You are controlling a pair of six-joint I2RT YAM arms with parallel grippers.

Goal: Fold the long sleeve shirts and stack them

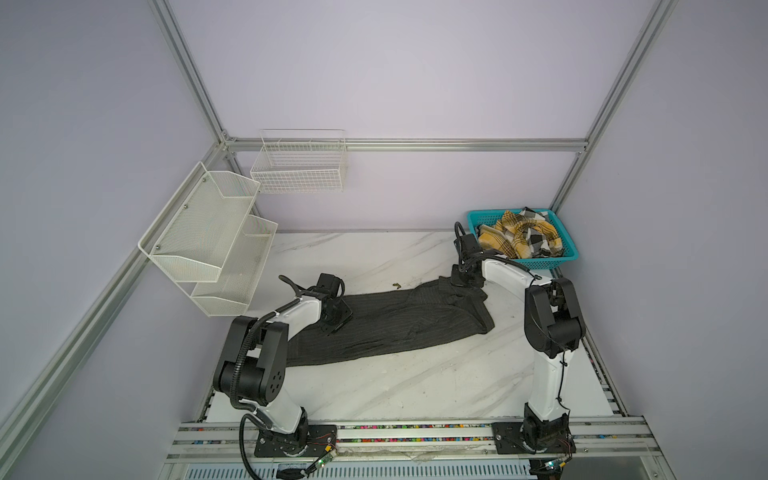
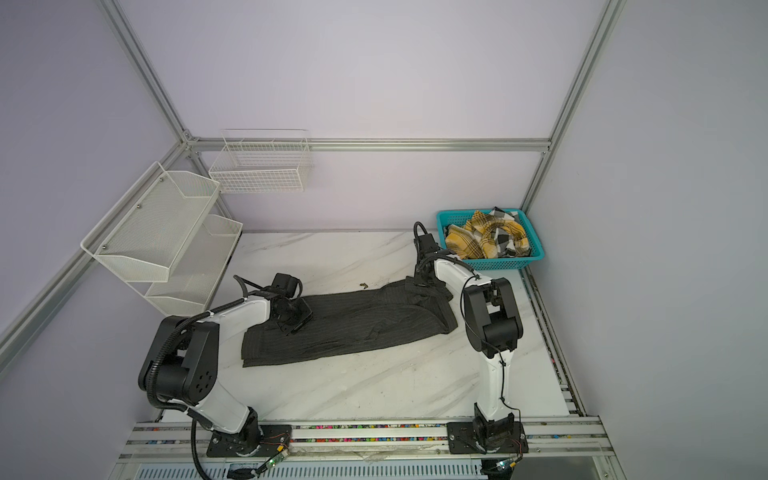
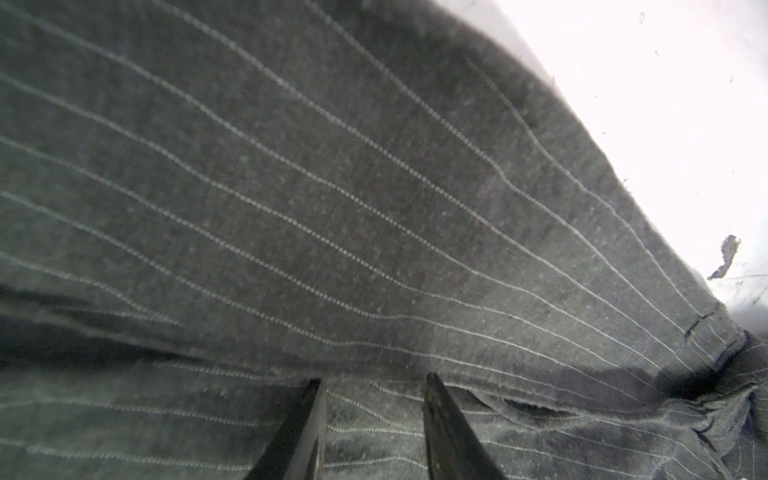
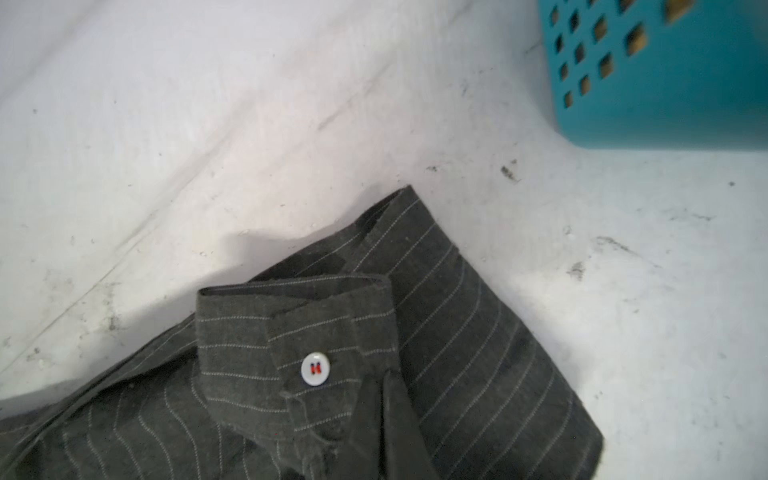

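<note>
So the dark pinstriped shirt (image 1: 395, 324) is lying stretched out across the marble table (image 1: 415, 386), running from the left arm over toward the right one. The plaid shirt (image 1: 519, 237) is bunched up in the teal basket (image 1: 540, 262) at the back right corner.

The left arm (image 1: 299, 309) comes up from the front rail and has its elbow folded out to the left. Its forearm reaches in over the table and the wrist tips down onto the left end of the shirt. The left claw (image 3: 374, 380) has its fingers (image 3: 316, 415) spread partway. The tips are right at a ridge in the cloth, and the stripes run flat through the gap, so nothing looks pinched.

The right arm (image 1: 505, 272) stands tall from its base with the elbow up high. Its forearm reaches toward the back and the wrist points down at the far right end of the shirt, just beside the basket. The right claw (image 1: 463, 284) is pressed together, but it's mostly hidden, so I can't tell if any cloth is caught in it. Its wrist view shows a folded band of the shirt with a white button (image 4: 315, 369), collar or cuff, not sure which.
</note>
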